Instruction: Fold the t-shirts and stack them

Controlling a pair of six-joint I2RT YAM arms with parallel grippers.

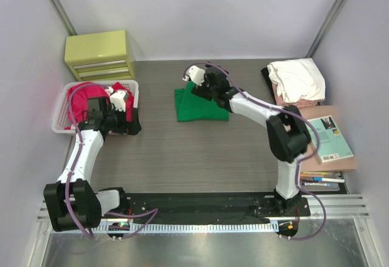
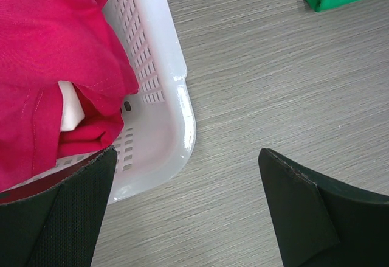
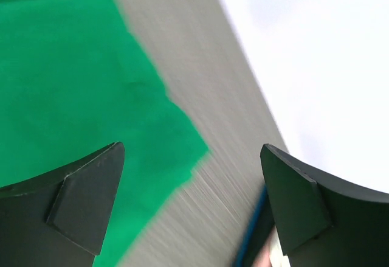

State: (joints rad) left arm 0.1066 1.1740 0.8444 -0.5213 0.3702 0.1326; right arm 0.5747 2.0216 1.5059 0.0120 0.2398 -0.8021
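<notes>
plainly, the green t-shirt [image 1: 202, 104] lies flat on the middle of the table [image 1: 182, 157], folded into a rough rectangle. the right gripper [image 1: 189, 75] hovers over its far edge, toward the right corner, with the jaws spread wide and nothing between them. the cloth rests on its own weight, and i judge this fold is as good as finished. the wrist view is blurred, but it shows the same wide gap at the right gripper [image 3: 191, 157], with the green t-shirt [image 3: 73, 78] below and to one side. the left gripper [image 1: 126, 120] hangs over the near right corner of the basket [image 1: 61, 121], its jaws just as wide and empty. one finger sits over the red t-shirts [image 1: 85, 93] heaped inside and the other over bare table. that placing looks meant for fetching the next shirt. at the far right a white t-shirt [image 1: 298, 78] tops a small pile, well apart from the green one. this is probably the stack, and the folded piece has not yet joined it. the green shirt's long axis runs left to right across the table, slightly tilted. no neck label shows, so which way the collar points cannot be told.
</notes>
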